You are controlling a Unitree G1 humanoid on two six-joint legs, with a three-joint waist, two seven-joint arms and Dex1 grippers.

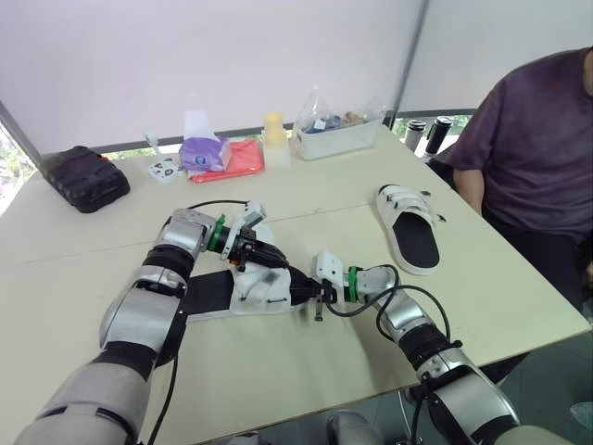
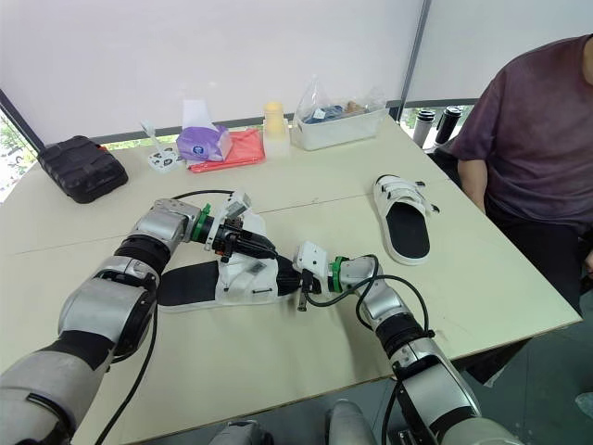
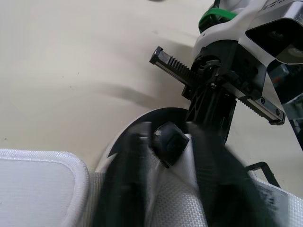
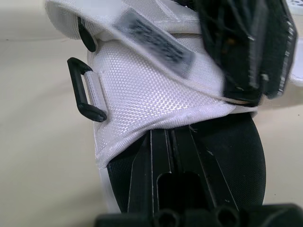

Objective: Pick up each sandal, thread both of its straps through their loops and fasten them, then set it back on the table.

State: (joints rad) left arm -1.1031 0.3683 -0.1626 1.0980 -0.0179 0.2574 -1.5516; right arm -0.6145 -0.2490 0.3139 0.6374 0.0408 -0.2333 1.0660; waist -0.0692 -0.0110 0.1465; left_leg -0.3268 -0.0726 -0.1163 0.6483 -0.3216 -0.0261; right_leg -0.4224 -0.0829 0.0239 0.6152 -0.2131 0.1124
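A white sandal with a black footbed (image 1: 264,295) lies near the middle of the beige table (image 1: 278,389), toward its front edge. I cannot tell whether it rests on the top or is raised a little. The left gripper (image 1: 259,252) is closing on a strap over the sandal's upper, and the right gripper (image 1: 310,295) pinches the toe end of the sole. A black plastic loop (image 4: 85,90) on the upper stands empty, so this sandal looks unfinished: threading, fastening and setting down remain. The second white sandal (image 1: 408,227) lies flat near the table's right edge with its straps seemingly closed, so it is likely done.
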